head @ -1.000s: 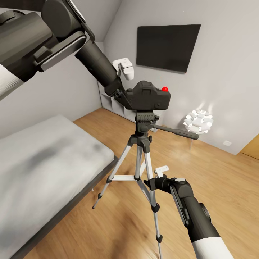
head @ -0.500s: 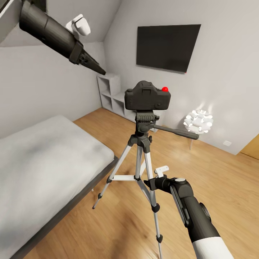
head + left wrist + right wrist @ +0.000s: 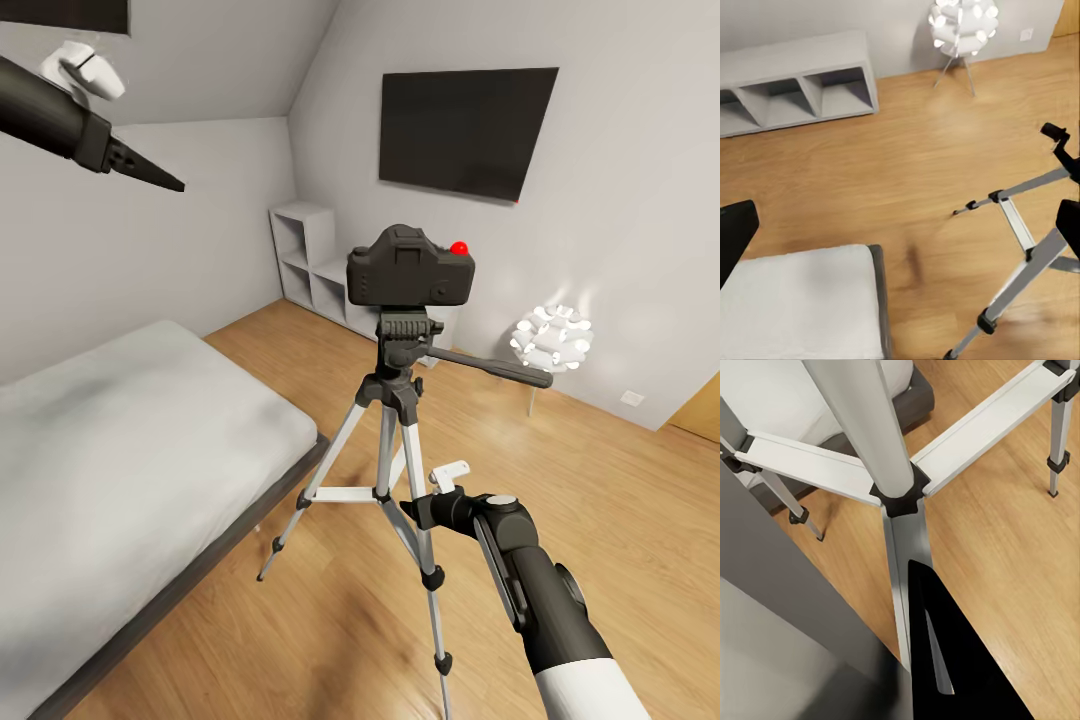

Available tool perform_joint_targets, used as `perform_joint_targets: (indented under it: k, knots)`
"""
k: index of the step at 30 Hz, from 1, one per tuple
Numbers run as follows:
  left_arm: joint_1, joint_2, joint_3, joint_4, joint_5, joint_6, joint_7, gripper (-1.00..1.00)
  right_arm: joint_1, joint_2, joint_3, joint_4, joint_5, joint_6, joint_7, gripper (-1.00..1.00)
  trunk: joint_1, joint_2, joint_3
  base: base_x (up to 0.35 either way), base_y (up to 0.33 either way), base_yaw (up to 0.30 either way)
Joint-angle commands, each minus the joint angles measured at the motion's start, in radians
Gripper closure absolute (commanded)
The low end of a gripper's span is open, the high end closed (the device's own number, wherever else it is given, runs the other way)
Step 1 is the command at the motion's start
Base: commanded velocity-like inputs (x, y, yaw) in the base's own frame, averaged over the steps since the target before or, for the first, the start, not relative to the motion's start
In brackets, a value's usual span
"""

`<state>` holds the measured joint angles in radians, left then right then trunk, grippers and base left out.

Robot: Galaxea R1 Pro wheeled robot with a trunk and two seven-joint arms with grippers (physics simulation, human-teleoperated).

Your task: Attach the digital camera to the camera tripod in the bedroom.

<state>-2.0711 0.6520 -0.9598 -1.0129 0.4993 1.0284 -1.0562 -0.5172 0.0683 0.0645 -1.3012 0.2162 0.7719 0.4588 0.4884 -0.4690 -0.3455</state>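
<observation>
The black digital camera (image 3: 410, 266), red button on top, sits on the head of the camera tripod (image 3: 398, 400), whose pan handle points right. My left gripper (image 3: 165, 180) is high at the upper left, well away from the camera, open and empty. Its wrist view looks down on the splayed tripod legs (image 3: 1020, 225), with a finger (image 3: 733, 238) at each side edge of the picture. My right gripper (image 3: 413, 512) is low at the near tripod leg and looks shut on it. In the right wrist view a black finger (image 3: 945, 660) lies beside the near tripod leg.
A grey bed with a white mattress (image 3: 120, 440) stands left of the tripod. A black TV (image 3: 465, 130) hangs on the far wall. A white cube shelf (image 3: 310, 265) and a glowing white lamp (image 3: 552, 340) stand below it. The floor (image 3: 600, 520) is wood plank.
My left gripper let go of the camera and swung up and to the left, away from it. The camera stays on the tripod head. The right arm has not moved.
</observation>
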Motion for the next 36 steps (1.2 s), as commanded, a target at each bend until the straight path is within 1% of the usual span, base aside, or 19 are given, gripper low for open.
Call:
perform_joint_targets:
  k: [1, 6, 7, 9, 10, 12, 13, 14, 17, 20, 21, 23, 24, 29, 31, 32, 33, 34, 36]
  knots:
    - [0.004, 0.009, -0.004, 0.0, 0.005, 0.005, 0.023, -1.0, -0.001, 0.001, 0.0, -0.001, 0.002, 0.005, 0.008, 1.0, 0.0, -0.002, -0.002, 0.0, 0.0, 0.0]
    - [0.094, 0.038, -0.008, -0.001, 0.006, 0.006, 0.133, -1.0, -0.001, 0.001, 0.0, -0.001, 0.002, 0.005, 0.008, 1.0, 0.0, -0.002, -0.002, 0.0, 0.0, 0.0]
    - [0.154, 0.045, -0.008, 0.0, 0.006, 0.006, 0.173, -1.0, -0.001, 0.001, 0.0, -0.001, 0.002, 0.005, 0.008, 1.0, 0.0, -0.002, -0.002, 0.0, 0.0, 0.0]
    - [0.228, 0.048, -0.009, 0.009, 0.005, 0.004, 0.219, -1.0, -0.001, 0.001, 0.0, -0.001, 0.002, 0.005, 0.008, 1.0, 0.0, -0.002, -0.002, 0.0, 0.0, 0.0]
    - [0.297, 0.048, -0.009, 0.023, 0.005, 0.002, 0.268, -1.0, -0.001, 0.001, 0.0, -0.001, 0.002, 0.005, 0.008, 1.0, 0.0, -0.002, -0.002, 0.0, 0.0, 0.0]
    - [0.366, 0.043, -0.009, 0.046, 0.004, -0.001, 0.326, -1.0, -0.001, 0.001, 0.0, -0.001, 0.002, 0.005, 0.008, 1.0, 0.0, -0.002, -0.002, 0.0, 0.0, 0.0]
    - [0.429, 0.035, -0.008, 0.076, 0.003, -0.004, 0.392, -1.0, -0.001, 0.001, 0.0, -0.001, 0.002, 0.005, 0.008, 1.0, 0.0, -0.002, -0.002, 0.0, 0.0, 0.0]
    - [0.457, 0.028, -0.008, 0.092, 0.003, -0.006, 0.427, -1.0, -0.001, 0.001, 0.0, -0.001, 0.002, 0.005, 0.008, 1.0, 0.0, -0.002, -0.002, 0.0, 0.0, 0.0]
    - [0.552, -0.017, -0.005, 0.177, 0.004, -0.046, 0.602, -1.0, -0.001, 0.001, 0.0, -0.001, 0.002, 0.005, 0.008, 1.0, 0.0, -0.002, -0.002, 0.0, 0.0, 0.0]
    - [0.583, -0.043, -0.005, 0.226, 0.006, -0.095, 0.688, -1.0, -0.001, 0.001, 0.0, -0.001, 0.002, 0.005, 0.008, 1.0, 0.0, -0.002, -0.002, 0.0, 0.0, 0.0]
    - [0.605, -0.061, -0.006, 0.26, 0.007, -0.131, 0.733, -1.0, -0.001, 0.001, 0.0, -0.001, 0.002, 0.005, 0.008, 1.0, 0.0, -0.002, -0.002, 0.0, 0.0, 0.0]
    - [0.64, -0.082, -0.006, 0.295, 0.007, -0.166, 0.767, -1.0, -0.001, 0.001, 0.0, -0.001, 0.002, 0.005, 0.008, 1.0, 0.0, -0.002, -0.002, 0.0, 0.0, 0.0]
    - [0.683, -0.106, -0.006, 0.334, 0.008, -0.201, 0.79, -1.0, -0.001, 0.001, 0.0, -0.001, 0.002, 0.005, 0.008, 1.0, 0.0, -0.002, -0.002, 0.0, 0.0, 0.0]
    - [0.805, -0.176, -0.005, 0.479, 0.009, -0.319, 0.813, -1.0, -0.001, 0.002, 0.0, 0.0, 0.002, 0.005, 0.008, 1.0, 0.0, -0.002, -0.002, 0.0, 0.0, 0.0]
    - [0.854, -0.216, -0.005, 0.564, 0.016, -0.401, 0.817, -1.0, -0.001, 0.002, 0.0, 0.0, 0.002, 0.005, 0.008, 1.0, 0.0, -0.002, -0.002, 0.0, 0.0, 0.0]
    - [0.886, -0.244, -0.004, 0.626, 0.03, -0.461, 0.819, -1.0, -0.001, 0.002, 0.0, 0.0, 0.002, 0.005, 0.008, 1.0, 0.0, -0.002, -0.002, 0.0, 0.0, 0.0]
    - [0.901, -0.259, -0.004, 0.658, 0.041, -0.492, 0.819, -1.0, -0.001, 0.003, 0.0, 0.0, 0.002, 0.005, 0.008, 1.0, 0.0, -0.002, -0.002, 0.0, 0.0, 0.0]
    - [0.928, -0.286, -0.003, 0.724, 0.071, -0.551, 0.819, -1.0, -0.001, 0.003, 0.0, 0.0, 0.002, 0.005, 0.008, 1.0, 0.0, -0.002, -0.002, 0.0, 0.0, 0.0]
    - [0.949, -0.311, -0.003, 0.787, 0.111, -0.603, 0.818, -1.0, -0.001, 0.003, 0.0, 0.0, 0.002, 0.006, 0.008, 1.0, 0.0, -0.002, -0.002, 0.0, 0.0, 0.0]
